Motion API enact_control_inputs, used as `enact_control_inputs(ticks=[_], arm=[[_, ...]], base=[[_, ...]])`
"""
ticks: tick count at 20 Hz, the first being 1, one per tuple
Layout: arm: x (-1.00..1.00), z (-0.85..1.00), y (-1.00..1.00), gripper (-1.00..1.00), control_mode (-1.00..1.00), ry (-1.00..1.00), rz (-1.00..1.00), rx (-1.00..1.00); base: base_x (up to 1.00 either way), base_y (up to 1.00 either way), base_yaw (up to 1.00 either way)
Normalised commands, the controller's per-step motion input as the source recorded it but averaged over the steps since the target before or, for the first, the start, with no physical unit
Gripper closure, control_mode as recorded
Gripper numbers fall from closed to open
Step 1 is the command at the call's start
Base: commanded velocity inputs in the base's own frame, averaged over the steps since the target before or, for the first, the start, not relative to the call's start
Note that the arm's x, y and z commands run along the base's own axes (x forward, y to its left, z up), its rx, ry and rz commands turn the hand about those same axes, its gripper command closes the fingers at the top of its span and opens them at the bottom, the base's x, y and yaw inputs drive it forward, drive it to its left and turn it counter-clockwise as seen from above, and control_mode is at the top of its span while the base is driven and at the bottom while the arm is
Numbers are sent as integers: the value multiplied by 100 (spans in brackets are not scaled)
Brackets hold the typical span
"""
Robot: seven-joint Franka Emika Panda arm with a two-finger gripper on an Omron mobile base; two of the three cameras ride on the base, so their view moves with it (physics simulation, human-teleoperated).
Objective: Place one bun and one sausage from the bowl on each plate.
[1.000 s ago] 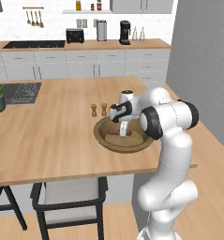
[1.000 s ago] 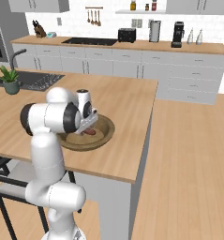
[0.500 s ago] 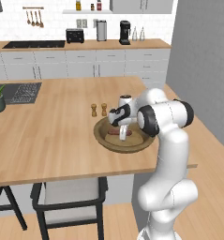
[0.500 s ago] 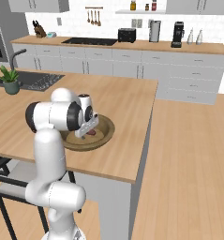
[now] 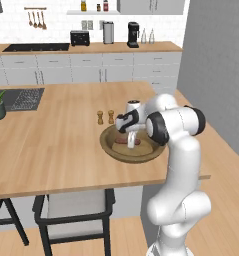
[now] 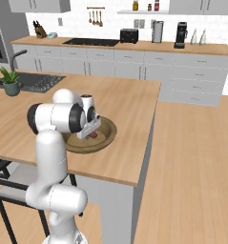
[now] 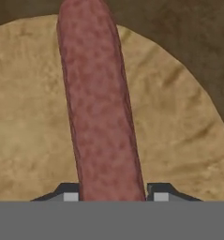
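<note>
Hand view: the sausage (image 7: pixel 101 108) runs lengthwise up the frame, lying on the pale flat bottom of the brown wooden bowl (image 7: pixel 197 51). The two fingertips (image 7: pixel 70 193) of the pincer (image 7: pixel 112 193) stand tight against either side of the sausage at its near end, so the pincer is narrowed onto the sausage across its short axis, the only span the jaws can bridge. Whether it carries any weight yet cannot be told.

Left base view: the bowl (image 5: pixel 111 149) rests on the surface (image 5: pixel 51 145) near its right end, just beside two small shakers (image 5: pixel 105 117). The arm reaches straight down into the bowl, which keeps the approach vertical and clear of the thick rim.

Judgement: this is the pick step for the sausage; a straight lift is called for next.
</note>
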Motion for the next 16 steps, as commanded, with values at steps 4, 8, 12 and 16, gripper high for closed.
enact_control_inputs(ticks=[4, 8, 12, 16], arm=[[-1, -9, 0, 100, -100, 4, 0, 0], [-30, 31, 0, 100, -100, 0, -1, 0], [-93, 100, -14, 100, -100, -10, -7, 0], [-100, 89, -29, 100, -100, -13, -21, 1]], base=[[0, 0, 0], [0, 0, 0], [0, 0, 0], [0, 0, 0]])
